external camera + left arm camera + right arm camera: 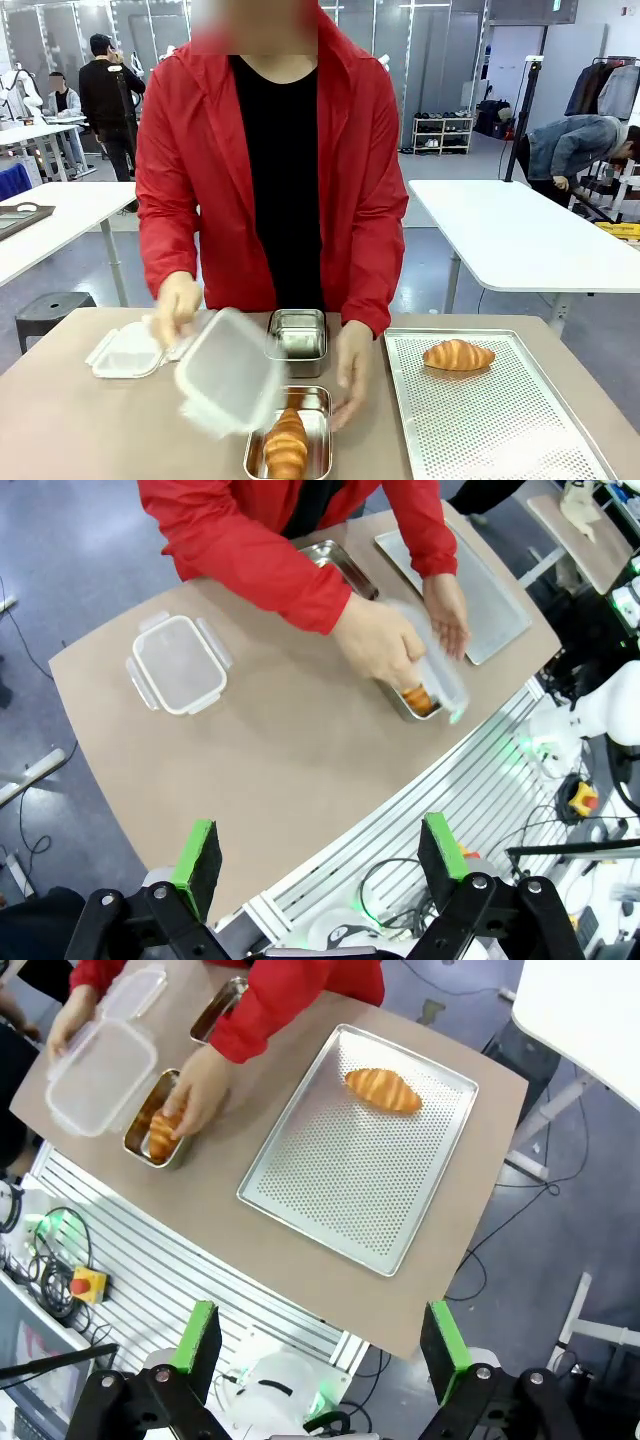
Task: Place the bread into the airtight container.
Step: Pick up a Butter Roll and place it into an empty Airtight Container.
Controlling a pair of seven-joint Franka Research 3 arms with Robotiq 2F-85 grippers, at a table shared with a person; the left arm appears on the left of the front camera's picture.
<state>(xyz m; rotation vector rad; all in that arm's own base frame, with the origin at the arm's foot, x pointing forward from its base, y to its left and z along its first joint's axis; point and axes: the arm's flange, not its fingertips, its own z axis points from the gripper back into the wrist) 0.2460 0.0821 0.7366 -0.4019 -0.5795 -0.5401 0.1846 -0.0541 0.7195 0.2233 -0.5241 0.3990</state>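
One croissant (287,443) lies in the near steel airtight container (322,440) at the table's front edge. The person holds a clear lid (228,372) tilted over it with one hand and rests the other hand on the container's side. A second croissant (458,355) lies on the perforated tray (490,420) at the right. My left gripper (318,852) hangs open high above the table's near edge, with the bread (420,696) far ahead. My right gripper (320,1338) is also open and empty, high above the table's near edge, with the tray (350,1180) and its croissant (383,1090) ahead.
A second steel container (297,340) stands behind the first, in front of the person. A second clear lid (128,350) lies flat on the table at the left. The person's arms reach over the middle of the table.
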